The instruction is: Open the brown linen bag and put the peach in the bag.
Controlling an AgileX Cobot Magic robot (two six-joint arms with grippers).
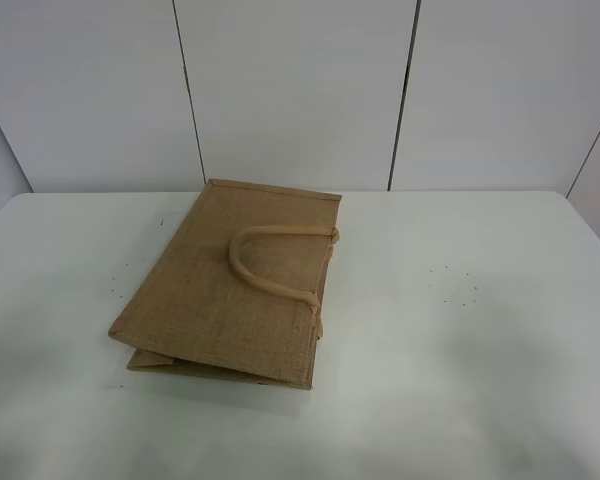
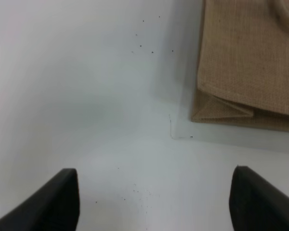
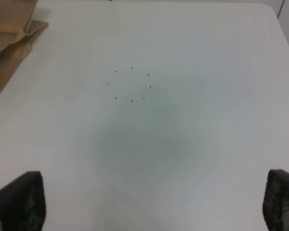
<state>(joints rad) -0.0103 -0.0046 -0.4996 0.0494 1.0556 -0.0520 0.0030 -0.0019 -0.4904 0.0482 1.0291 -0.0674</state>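
The brown linen bag (image 1: 230, 285) lies flat and folded on the white table (image 1: 480, 330), left of centre, with a beige loop handle (image 1: 270, 260) resting on top. Its corner shows in the left wrist view (image 2: 250, 62) and its edge in the right wrist view (image 3: 7, 33). The peach is not in view in any frame. My left gripper (image 2: 154, 202) is open above bare table, apart from the bag's corner. My right gripper (image 3: 154, 202) is open above bare table, away from the bag. Neither gripper shows in the exterior high view.
Small dark specks mark the table on both sides of the bag (image 1: 450, 285). White wall panels (image 1: 300, 90) stand behind the table's far edge.
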